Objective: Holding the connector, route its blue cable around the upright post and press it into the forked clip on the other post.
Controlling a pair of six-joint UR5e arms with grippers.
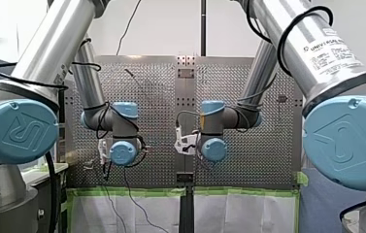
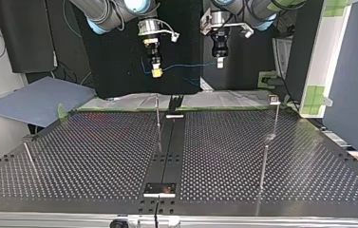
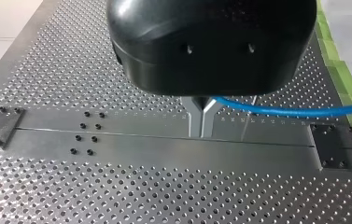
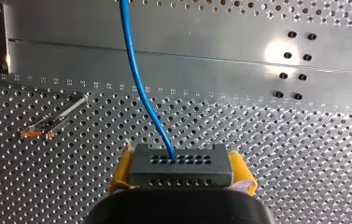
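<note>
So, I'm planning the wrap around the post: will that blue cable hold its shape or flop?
Probably bendy yet springy: the blue cable leaves the connector in a smooth curve, no kinks. Likely light: it spans between my right gripper and my left gripper with only slight sag.

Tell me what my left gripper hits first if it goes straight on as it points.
Most likely the table's solid middle plate: my left gripper, shut on the blue cable, points down at it with nothing between, though the gap is hard to judge.
</note>
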